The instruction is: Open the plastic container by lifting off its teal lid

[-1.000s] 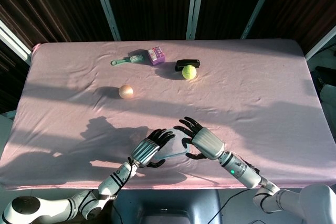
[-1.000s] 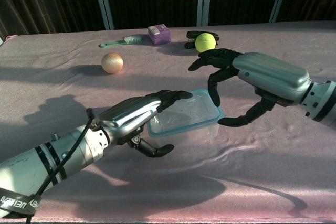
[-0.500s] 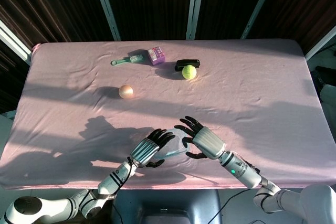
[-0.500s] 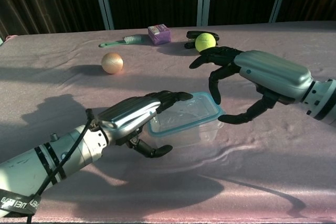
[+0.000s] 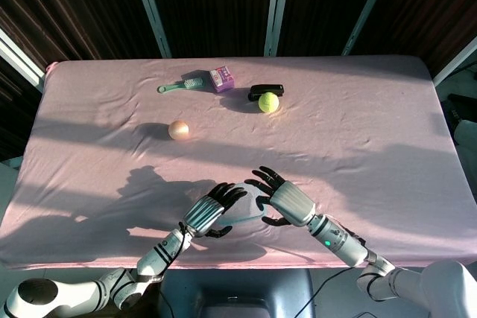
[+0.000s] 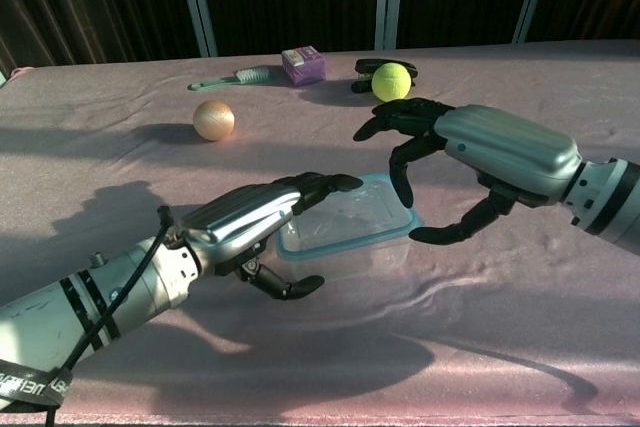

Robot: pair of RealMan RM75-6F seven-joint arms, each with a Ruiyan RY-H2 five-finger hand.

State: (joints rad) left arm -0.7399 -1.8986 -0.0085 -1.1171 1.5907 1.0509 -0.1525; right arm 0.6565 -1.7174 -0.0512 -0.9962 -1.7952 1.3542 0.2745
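Pink cloth covers the surface [image 5: 358, 139], which stands before dark vertical panels. Along the far part of the cloth, from left to right, lie a green brush [image 5: 182, 85], a purple box [image 5: 221, 79], a black object [image 5: 265, 90] and a tennis ball [image 5: 268, 102]; an orange ball [image 5: 178, 130] sits nearer, to the left.

The plastic container [image 6: 345, 232] rests near the front edge of the surface, between the two hands, with its teal lid [image 6: 350, 215] seated on top.

The left hand [image 6: 250, 227] lies at the container's left end. Its fingers extend over the lid's left corner and its thumb curls below; whether it actually grips the container cannot be told.

The right hand [image 6: 455, 172] arches over the container's right end, fingers spread and curved downward, thumb reaching in low from the near side. It appears to hold the lid's right corner between finger and thumb, though contact cannot be confirmed.

Procedure for the step in hand, as judged: steady the base with the left hand. Keep the right fingertips on the teal rim at the right corner. Peel upward from that corner rather than pulling straight up, so the base is not lifted with the lid.
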